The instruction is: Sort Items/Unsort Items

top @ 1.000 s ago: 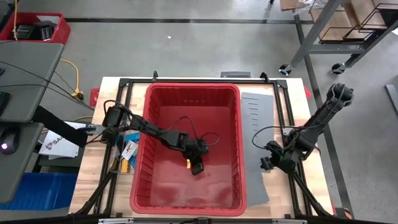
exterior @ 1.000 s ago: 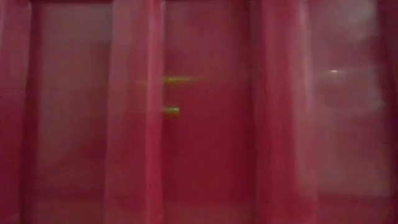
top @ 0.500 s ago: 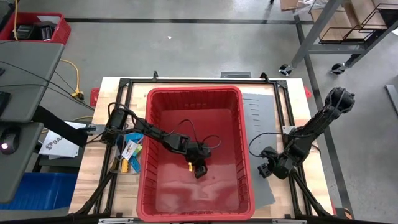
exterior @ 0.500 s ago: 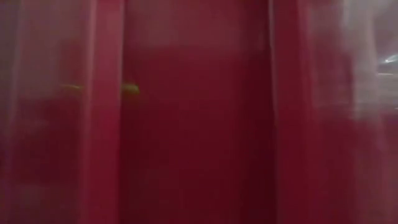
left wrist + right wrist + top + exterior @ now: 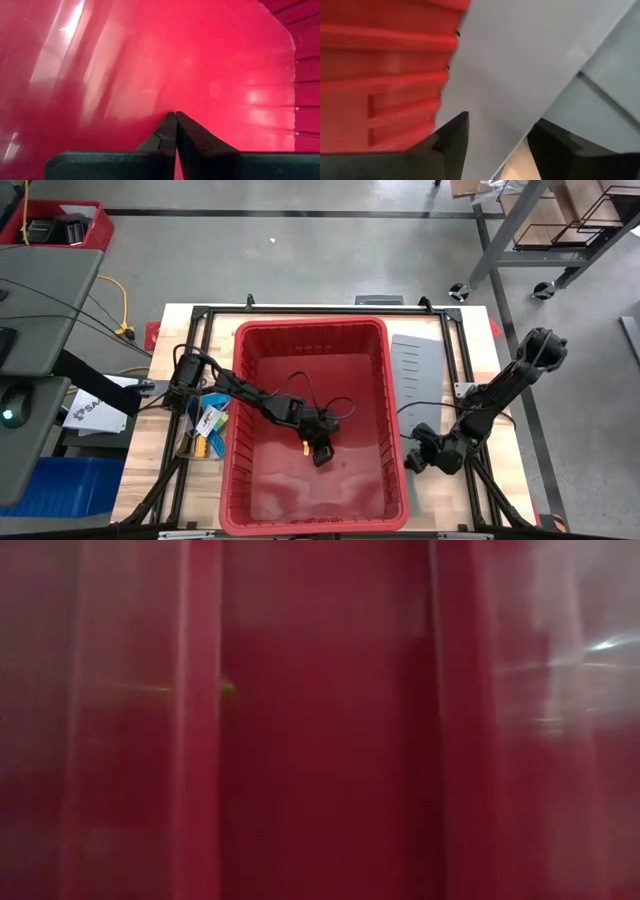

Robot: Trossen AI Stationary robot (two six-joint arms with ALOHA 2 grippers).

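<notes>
Left end effector [image 5: 320, 454] down inside the large red bin [image 5: 250, 480], near its middle, fingers [image 5: 170, 131] pressed together on nothing, with only bare red floor ahead in the left wrist view. Right end effector [image 5: 415, 458] low over the grey sheet [image 5: 418, 370] by the surface's right edge, just beside the bin's right wall, fingers [image 5: 455, 132] apart and empty. Items [image 5: 203, 442] in a small cluster beside the bin's left wall near the surface's left edge, yellow and blue pieces among them. Low view filled by blurred red bin wall.

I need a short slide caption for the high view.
Left end effector shut inside red bin; right end effector beside it.
</notes>
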